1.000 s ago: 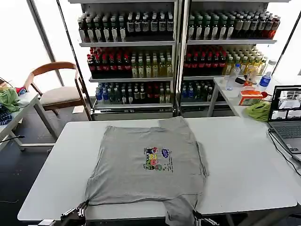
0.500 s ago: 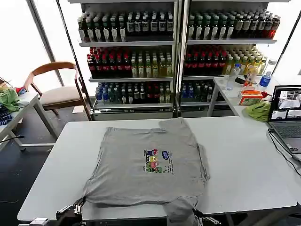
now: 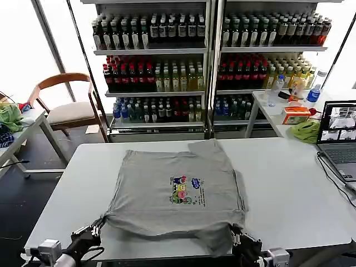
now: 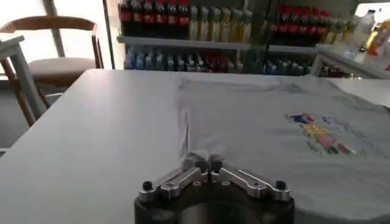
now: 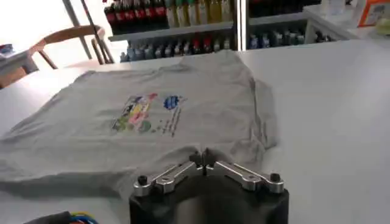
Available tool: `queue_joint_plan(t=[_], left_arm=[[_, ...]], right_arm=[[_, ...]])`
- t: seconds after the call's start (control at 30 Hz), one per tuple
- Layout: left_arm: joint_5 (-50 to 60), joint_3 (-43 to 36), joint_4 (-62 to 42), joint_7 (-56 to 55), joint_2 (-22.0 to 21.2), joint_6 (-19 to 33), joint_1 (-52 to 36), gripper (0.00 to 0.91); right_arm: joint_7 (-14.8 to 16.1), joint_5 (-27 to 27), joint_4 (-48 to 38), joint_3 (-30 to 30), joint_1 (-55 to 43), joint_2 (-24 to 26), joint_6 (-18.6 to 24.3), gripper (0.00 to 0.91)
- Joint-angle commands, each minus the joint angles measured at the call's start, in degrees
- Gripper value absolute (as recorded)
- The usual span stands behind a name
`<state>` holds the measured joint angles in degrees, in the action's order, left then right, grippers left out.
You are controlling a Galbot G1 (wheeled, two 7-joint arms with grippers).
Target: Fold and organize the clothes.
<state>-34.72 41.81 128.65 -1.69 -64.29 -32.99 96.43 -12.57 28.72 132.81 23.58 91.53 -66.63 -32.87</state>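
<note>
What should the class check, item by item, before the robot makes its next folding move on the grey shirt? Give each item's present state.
1. Left hand shut on the shirt at its near left corner: ok.
2. Right hand shut on the shirt's near right edge: ok.
3. Both hands at the table's near edge, roughly level with each other: ok.
4. Shirt lying flat: not ok, the near hem is bunched and lifted between the hands.
5. Chest print facing up: ok.
6. Far part of the shirt clear to fold onto: ok.
</note>
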Motion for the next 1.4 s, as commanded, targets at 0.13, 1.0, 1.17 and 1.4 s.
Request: queue_joint_plan(t=[0.13, 1.0, 1.17, 1.4], left_arm=[[-5.7, -1.9, -5.0, -0.1, 6.7, -0.2, -8.5, 0.03], [-8.5, -12.5, -21.0, -3.1, 9.9, 0.0, -25.8, 0.393], [-6.8, -14.2, -23.4, -0.9, 9.6, -0.1, -27.2, 0.907], [-6.3, -14.0, -23.5, -1.3, 8.7, 0.0, -28.4, 0.907]], right_arm=[[-0.2, 0.6, -4.3, -1.3, -10.2, 0.0, -0.3, 0.0], [-2.8, -4.3, -26.2, -11.6, -32.2, -3.5, -0.3, 0.353], [-1.1, -7.6, -28.0, -12.5, -33.2, -3.8, -0.3, 0.907], [-1.1, -7.2, -28.1, -12.1, -33.1, -4.4, -0.2, 0.907]])
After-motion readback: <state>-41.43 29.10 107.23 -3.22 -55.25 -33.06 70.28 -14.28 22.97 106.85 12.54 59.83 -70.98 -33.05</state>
